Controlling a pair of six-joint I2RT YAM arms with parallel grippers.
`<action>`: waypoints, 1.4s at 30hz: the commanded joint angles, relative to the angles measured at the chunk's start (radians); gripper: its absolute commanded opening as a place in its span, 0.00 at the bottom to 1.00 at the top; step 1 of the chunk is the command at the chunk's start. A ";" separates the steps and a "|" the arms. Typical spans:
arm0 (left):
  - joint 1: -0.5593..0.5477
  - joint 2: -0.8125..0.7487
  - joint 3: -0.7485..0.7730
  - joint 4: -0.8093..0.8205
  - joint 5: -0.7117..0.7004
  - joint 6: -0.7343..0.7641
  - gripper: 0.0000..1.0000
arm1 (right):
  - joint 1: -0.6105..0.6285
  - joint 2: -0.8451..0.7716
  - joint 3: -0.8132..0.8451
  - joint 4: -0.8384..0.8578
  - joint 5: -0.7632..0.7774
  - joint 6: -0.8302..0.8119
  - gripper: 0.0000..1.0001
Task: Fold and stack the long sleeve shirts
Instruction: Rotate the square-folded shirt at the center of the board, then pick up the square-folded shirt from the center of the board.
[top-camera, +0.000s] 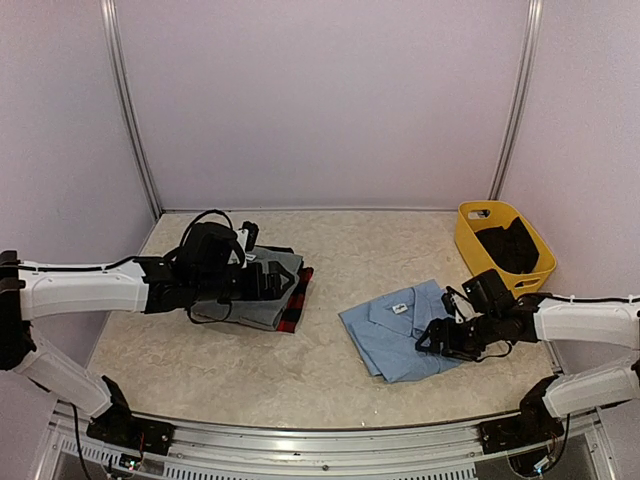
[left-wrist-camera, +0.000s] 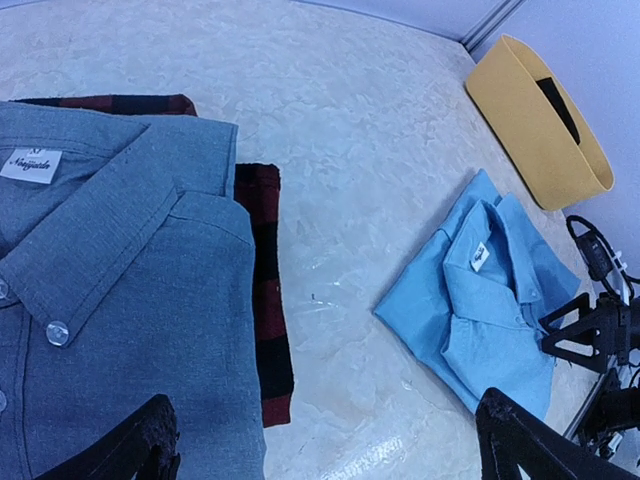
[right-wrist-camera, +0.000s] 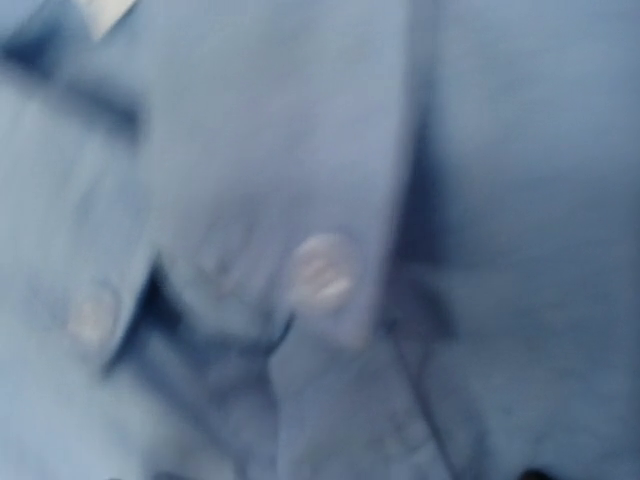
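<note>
A grey shirt (top-camera: 255, 295) with a white neck label lies folded on top of a red-and-black plaid shirt (top-camera: 301, 300), at the left of the table. My left gripper (top-camera: 272, 281) hovers open over the grey shirt's right part, holding nothing. In the left wrist view its two fingertips (left-wrist-camera: 150, 440) stand wide apart, the left one over the grey shirt (left-wrist-camera: 120, 300) and the right one well past the plaid shirt's edge (left-wrist-camera: 262, 300). The light blue shirt (top-camera: 395, 335) lies folded at centre right. My right gripper (top-camera: 430, 340) is low on its right side, jaws apart. The right wrist view is filled by blurred blue cloth and a button (right-wrist-camera: 320, 270).
A yellow plastic basket (top-camera: 470, 240) with dark cloth inside stands at the back right, just behind the right arm. Bare table lies between the two shirt piles (top-camera: 330, 270). Pale walls close off the back and both sides.
</note>
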 joint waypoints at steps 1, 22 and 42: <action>-0.030 -0.019 -0.008 0.022 -0.004 -0.042 0.99 | 0.156 -0.060 -0.040 0.024 0.008 0.212 0.82; -0.117 0.339 0.126 0.190 0.334 -0.062 0.91 | 0.076 -0.105 0.124 -0.277 0.402 0.131 0.88; -0.156 0.607 0.194 0.292 0.441 -0.165 0.85 | -0.159 -0.050 -0.069 -0.045 0.152 0.061 0.80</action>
